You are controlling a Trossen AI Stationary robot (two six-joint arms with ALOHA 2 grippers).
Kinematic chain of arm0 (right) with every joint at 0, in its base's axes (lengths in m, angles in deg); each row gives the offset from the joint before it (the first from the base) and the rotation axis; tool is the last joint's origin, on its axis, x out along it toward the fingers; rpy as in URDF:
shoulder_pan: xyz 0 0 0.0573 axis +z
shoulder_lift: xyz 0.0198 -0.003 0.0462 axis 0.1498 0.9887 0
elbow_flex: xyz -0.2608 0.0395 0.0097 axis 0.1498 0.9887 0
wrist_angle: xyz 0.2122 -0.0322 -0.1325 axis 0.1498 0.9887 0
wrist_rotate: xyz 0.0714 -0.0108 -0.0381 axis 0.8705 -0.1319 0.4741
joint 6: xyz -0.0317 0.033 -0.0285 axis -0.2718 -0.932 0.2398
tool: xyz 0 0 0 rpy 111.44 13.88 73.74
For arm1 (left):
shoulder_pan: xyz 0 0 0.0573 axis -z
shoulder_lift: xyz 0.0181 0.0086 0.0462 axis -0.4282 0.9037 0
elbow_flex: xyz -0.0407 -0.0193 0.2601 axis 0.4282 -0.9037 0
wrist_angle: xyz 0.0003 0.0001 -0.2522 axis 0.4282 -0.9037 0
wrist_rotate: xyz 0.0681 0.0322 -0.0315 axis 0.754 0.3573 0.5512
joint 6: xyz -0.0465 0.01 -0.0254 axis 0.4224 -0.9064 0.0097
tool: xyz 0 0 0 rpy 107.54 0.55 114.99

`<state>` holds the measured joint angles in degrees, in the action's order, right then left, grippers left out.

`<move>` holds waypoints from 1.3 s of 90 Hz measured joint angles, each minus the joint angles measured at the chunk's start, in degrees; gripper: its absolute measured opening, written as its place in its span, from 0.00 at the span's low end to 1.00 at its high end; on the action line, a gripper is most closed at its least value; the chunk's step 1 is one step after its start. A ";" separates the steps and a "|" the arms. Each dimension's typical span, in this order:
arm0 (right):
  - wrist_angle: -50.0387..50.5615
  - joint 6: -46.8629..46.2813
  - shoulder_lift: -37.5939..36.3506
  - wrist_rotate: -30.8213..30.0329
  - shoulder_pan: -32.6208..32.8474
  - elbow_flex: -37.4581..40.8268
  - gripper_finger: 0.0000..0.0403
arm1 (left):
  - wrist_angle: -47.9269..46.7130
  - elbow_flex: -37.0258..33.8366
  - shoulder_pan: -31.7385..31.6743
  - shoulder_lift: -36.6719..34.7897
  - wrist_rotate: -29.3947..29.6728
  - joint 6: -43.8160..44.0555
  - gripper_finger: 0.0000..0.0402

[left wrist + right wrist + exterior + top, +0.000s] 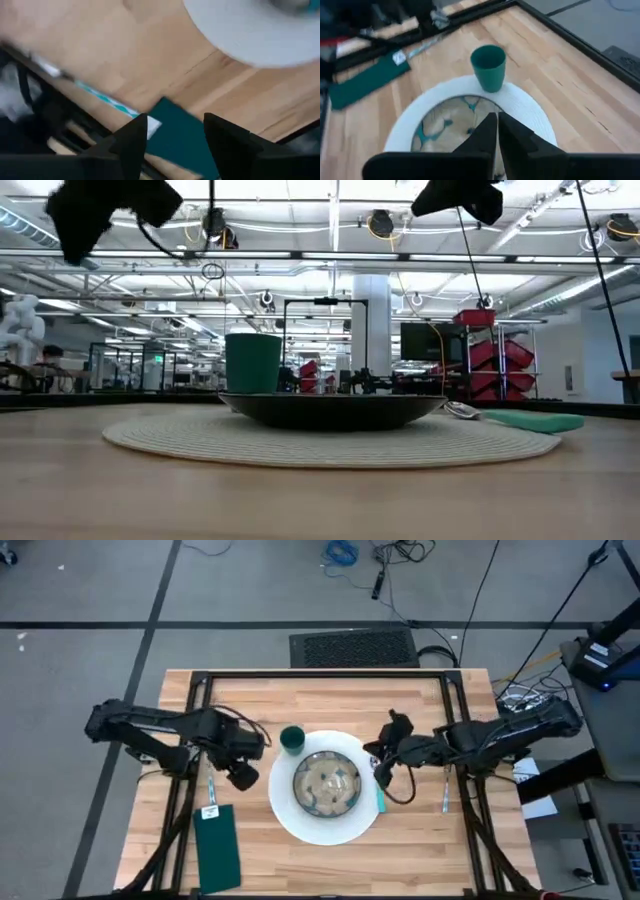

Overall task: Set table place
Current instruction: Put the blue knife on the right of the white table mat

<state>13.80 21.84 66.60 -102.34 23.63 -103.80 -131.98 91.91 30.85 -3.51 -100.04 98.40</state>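
Table [420, 850] of light wood, centre laid: white round mat [322, 825], patterned bowl [327, 783] on it, green cup [292, 740] at its far edge. Left gripper [243, 777], fingers apart, hovers near green napkin [218, 845] and what seems cutlery [211, 786], unplaced. Right gripper [381, 774], fingers together, empty beside the bowl. Roughly half done.

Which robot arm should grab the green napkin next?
Probably the left. Its hand hangs open right by the green napkin, while the right hand, closed, is across the plate.

No text, label or number is legible anywhere.
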 joint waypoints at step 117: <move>-2.00 -3.94 0.47 -0.43 4.17 0.02 0.00 | 11.95 -27.45 -0.59 24.61 -3.73 -20.71 0.00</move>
<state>11.81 17.90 67.07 -102.77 27.80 -103.78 -120.03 64.46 30.26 21.10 -103.77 77.69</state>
